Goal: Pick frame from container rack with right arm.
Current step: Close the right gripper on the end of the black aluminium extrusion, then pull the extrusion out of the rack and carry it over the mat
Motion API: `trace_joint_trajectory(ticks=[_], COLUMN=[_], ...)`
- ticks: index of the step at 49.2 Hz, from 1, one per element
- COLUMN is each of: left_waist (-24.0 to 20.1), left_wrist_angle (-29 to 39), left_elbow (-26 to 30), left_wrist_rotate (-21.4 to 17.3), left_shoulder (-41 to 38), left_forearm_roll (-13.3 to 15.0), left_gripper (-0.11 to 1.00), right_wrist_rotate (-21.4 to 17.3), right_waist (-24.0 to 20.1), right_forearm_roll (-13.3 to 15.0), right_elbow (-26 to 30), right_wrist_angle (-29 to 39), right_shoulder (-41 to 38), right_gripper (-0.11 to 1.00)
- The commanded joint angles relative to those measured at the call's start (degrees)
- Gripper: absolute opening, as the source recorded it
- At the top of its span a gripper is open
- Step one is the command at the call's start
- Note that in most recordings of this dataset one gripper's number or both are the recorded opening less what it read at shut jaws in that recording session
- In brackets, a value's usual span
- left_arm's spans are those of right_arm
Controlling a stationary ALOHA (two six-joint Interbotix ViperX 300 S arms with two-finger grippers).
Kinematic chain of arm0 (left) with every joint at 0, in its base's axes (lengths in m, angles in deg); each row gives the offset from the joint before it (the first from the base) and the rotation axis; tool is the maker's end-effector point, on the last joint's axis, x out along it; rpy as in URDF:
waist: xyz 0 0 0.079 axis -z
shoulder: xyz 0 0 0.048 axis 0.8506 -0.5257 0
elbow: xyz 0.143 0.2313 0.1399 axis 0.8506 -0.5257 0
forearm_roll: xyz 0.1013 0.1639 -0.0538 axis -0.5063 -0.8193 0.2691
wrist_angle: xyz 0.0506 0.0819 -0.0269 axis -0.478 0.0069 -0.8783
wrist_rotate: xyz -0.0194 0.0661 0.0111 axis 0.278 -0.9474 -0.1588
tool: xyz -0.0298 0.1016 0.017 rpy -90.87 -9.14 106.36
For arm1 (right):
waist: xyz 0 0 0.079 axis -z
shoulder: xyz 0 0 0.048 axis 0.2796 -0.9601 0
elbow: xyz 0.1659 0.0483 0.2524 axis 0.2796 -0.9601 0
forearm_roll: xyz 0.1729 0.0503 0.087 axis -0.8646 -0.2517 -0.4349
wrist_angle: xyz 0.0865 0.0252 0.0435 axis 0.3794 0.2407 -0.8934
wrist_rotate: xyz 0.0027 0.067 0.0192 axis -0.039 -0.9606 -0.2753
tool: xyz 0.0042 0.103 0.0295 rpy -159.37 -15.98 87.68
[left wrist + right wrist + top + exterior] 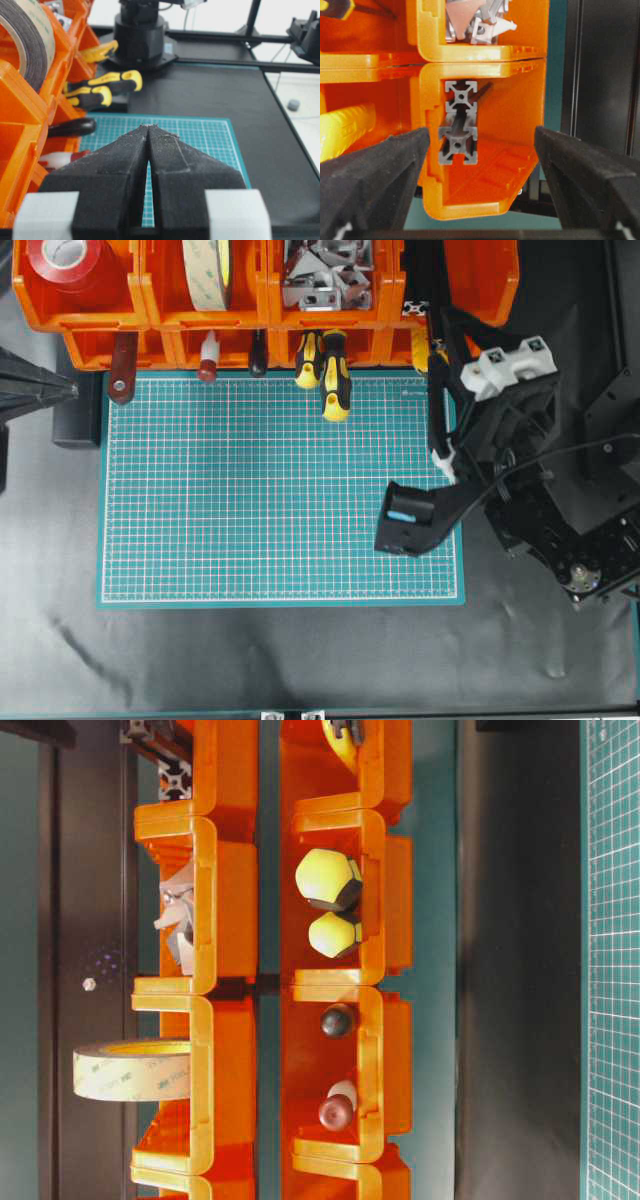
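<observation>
The frame shows end-on in the right wrist view as two silvery slotted cut ends, one stacked on the other. They lie against the left wall of a bin of the orange container rack. My right gripper is open wide in front of that bin, with its fingers apart from the frame and nothing between them. From overhead, the right arm reaches to the rack's right end, beside a frame end. My left gripper is shut on nothing.
Yellow-and-black screwdriver handles stick out of the lower bins over the green cutting mat. Upper bins hold red tape, a tape roll and metal brackets. The left arm's tip sits at the mat's left edge.
</observation>
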Motion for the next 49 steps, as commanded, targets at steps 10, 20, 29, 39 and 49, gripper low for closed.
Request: trace_joint_trajectory(ticks=[10, 20, 29, 39, 49], left_waist=[-0.09, -0.09, 0.00, -0.09, -0.09], left_wrist_angle=[-0.09, -0.09, -0.09, 0.35, 0.53], left_elbow=[1.76, 1.76, 1.76, 1.76, 1.76], left_wrist_rotate=[0.18, 0.18, 0.18, 0.09, 0.18], left_shoulder=[-0.18, -0.09, 0.26, 0.53, 0.53], left_forearm_roll=[-0.09, -0.09, -0.09, -0.09, -0.09], left_gripper=[0.00, 0.00, 0.00, 0.00, 0.00], right_wrist_rotate=[-0.26, 0.09, 1.23, 2.99, 4.48], right_waist=[0.44, 0.00, -0.88, -3.16, -8.17], right_forearm_roll=[0.18, 0.09, 0.35, 1.05, 5.80], right_elbow=[0.70, 1.76, 3.60, 5.80, 9.32], right_wrist_angle=[-0.62, 0.26, 4.75, 7.91, 12.92], right_shoulder=[-0.44, -1.76, -2.55, -2.64, -2.81], right_gripper=[0.74, 0.37, 0.25, 0.25, 0.24])
